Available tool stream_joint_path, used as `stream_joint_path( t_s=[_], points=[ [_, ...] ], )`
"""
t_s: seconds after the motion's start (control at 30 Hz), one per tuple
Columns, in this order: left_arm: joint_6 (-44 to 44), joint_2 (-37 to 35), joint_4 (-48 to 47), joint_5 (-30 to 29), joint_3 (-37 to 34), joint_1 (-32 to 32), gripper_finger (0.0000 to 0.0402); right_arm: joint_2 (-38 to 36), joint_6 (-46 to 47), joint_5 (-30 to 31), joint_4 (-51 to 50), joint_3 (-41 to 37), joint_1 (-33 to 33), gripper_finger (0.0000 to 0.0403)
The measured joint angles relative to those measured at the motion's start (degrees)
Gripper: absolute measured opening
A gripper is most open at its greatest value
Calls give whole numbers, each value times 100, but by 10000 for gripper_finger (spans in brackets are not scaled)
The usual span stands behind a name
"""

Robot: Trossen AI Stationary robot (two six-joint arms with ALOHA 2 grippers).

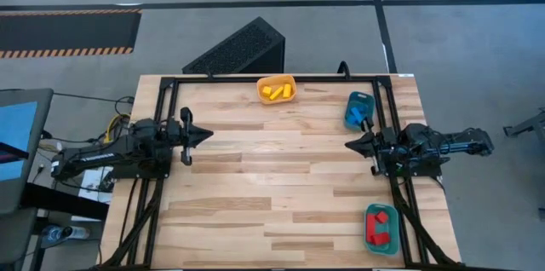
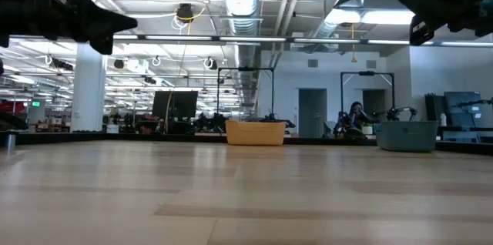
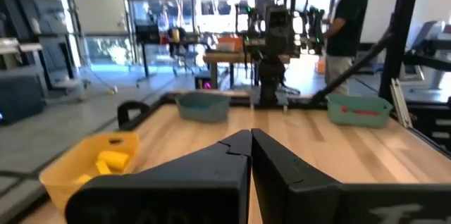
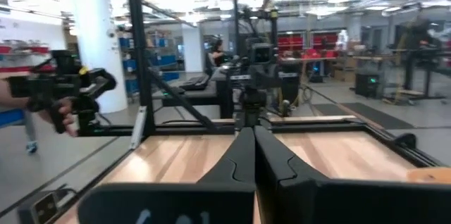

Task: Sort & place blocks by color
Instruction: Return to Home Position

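Observation:
Yellow blocks [image 1: 275, 92] lie in the orange tray [image 1: 289, 83] at the table's far edge; they show in the left wrist view as yellow blocks [image 3: 109, 162]. Blue blocks [image 1: 353, 114] lie in the blue tray [image 1: 359, 98] at the far right. Red blocks [image 1: 381, 227] lie in the teal tray [image 1: 371, 245] at the near right. My left gripper [image 1: 209, 136] hovers shut over the table's left side. My right gripper [image 1: 347, 145] hovers shut over the right side, between the blue and teal trays. Both point toward the table's middle.
The wooden table's middle [image 1: 281, 177] lies bare between the two grippers. A black metal frame [image 1: 162, 92] runs along the table's edges. A person [image 3: 349, 20] stands beyond the table's right side, and a hand holding a black device [image 4: 60, 104] shows beyond the left side.

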Motion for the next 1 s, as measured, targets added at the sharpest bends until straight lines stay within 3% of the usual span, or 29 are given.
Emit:
stream_joint_path(
  t_s=[0.33,0.53,0.67,0.8,1.0],
  points=[
    [-187,-2,-309,-204,-207,0,2,0,138,166,-488,-12,4,5],
    [-411,5,-233,-202,-353,-80,2,0,371,160,-144,-269,30,7],
    [-387,-144,-312,-93,-347,-146,2,-84,297,161,-96,-268,26,3],
    [-354,-384,-1014,-70,-165,-149,2,-203,140,163,-104,-249,0,8],
    [-1,-679,-1127,-396,-145,-149,2,-204,33,168,-233,-271,0,3]
  ],
)
